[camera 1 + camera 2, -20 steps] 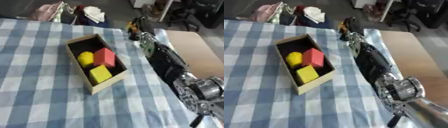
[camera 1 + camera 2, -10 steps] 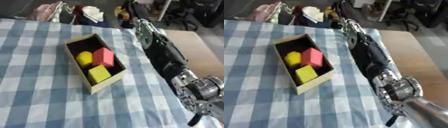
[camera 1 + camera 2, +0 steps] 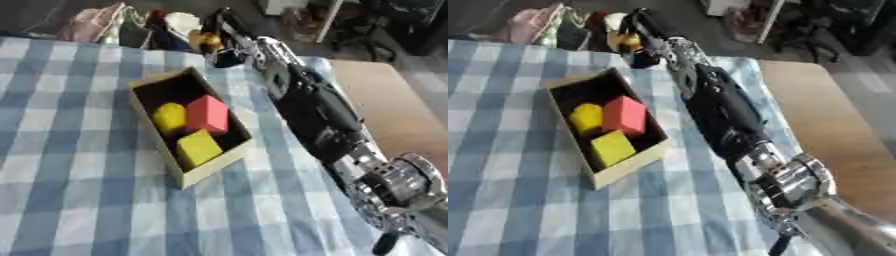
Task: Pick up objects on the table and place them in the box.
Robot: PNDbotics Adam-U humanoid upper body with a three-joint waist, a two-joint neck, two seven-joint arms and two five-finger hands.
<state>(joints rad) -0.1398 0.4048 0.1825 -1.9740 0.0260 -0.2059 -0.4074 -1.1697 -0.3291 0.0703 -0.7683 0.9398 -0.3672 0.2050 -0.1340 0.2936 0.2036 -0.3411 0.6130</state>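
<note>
my right hand (image 3: 229, 41) was out past the far end of the box (image 3: 150, 131), fingers curled round a small orange-yellow object (image 3: 206, 40) and holding it clear of the checked cloth (image 3: 79, 190), just beyond the box's far corner. i couldn't make out its shape, only a rounded warm-coloured lump, partly hidden by the fingers. judging by the pieces already inside, a red block (image 3: 208, 113), a yellow cube (image 3: 199, 147) and a yellow rounded piece (image 3: 170, 117), i took it for a light, stiff toy that wouldn't crush or sag, maybe a little slick. a pinch across its middle seemed the sensible hold, and that is roughly where the fingers sat.

i couldn't tell which way the object pointed. the box was plainer: its long axis ran from the far left toward the near right, open side up, with free floor showing at the far end, nearest my hand. i judged the drop belonged there. my left hand showed in neither view.
</note>
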